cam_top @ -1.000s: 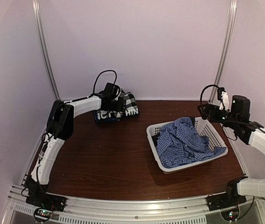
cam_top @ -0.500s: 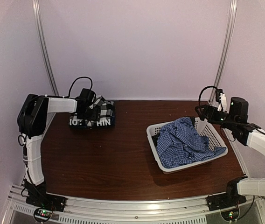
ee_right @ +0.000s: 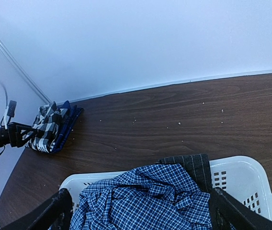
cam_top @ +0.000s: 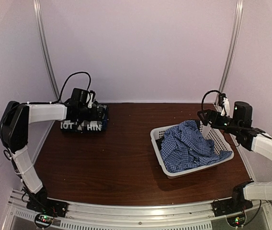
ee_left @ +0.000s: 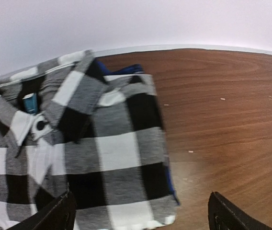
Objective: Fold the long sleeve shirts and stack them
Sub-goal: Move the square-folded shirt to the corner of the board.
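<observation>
Folded black-and-white plaid cloth shirt (ee_left: 102, 148) with white block letters, stacked on a navy shirt, at the far-left corner of the brown wooden table (cam_top: 121, 163), left gripper (ee_left: 141, 215) over the stack, jaws spread wide and gripping nothing, crumpled blue fine-check shirt (cam_top: 188, 146) in a white perforated plastic basket (ee_right: 241, 179) at right, right gripper (cam_top: 204, 116) near its far rim, jaws released

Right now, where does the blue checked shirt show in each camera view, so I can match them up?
Top external: blue checked shirt heaped in the white basket, right of centre.
Left wrist: not in it.
Right wrist: bottom centre, in the same basket.
Shared landmark: the folded stack, plaid on top, seen in all three views.
</observation>
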Robot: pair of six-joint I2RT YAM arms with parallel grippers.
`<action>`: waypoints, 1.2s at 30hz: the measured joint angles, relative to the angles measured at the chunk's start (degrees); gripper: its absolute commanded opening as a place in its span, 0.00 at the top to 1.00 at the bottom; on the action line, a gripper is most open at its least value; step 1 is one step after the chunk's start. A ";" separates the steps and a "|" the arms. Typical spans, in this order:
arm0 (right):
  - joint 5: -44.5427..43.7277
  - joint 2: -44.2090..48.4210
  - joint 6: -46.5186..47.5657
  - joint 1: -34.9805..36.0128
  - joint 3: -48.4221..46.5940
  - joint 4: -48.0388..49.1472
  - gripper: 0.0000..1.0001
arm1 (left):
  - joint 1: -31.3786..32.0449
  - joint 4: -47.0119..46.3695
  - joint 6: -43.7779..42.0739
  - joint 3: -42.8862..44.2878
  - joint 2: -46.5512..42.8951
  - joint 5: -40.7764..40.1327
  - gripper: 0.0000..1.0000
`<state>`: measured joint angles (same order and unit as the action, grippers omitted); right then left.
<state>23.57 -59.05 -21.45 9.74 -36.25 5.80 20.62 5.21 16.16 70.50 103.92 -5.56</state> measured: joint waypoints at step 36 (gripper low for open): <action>0.02 -0.31 -1.03 0.90 1.40 1.33 0.00 | 3.45 0.50 3.04 8.83 16.79 -13.75 0.07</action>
<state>23.59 -59.35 -22.48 10.63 -34.85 7.14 24.08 5.72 19.20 79.33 120.70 -19.31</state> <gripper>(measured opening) 0.996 0.928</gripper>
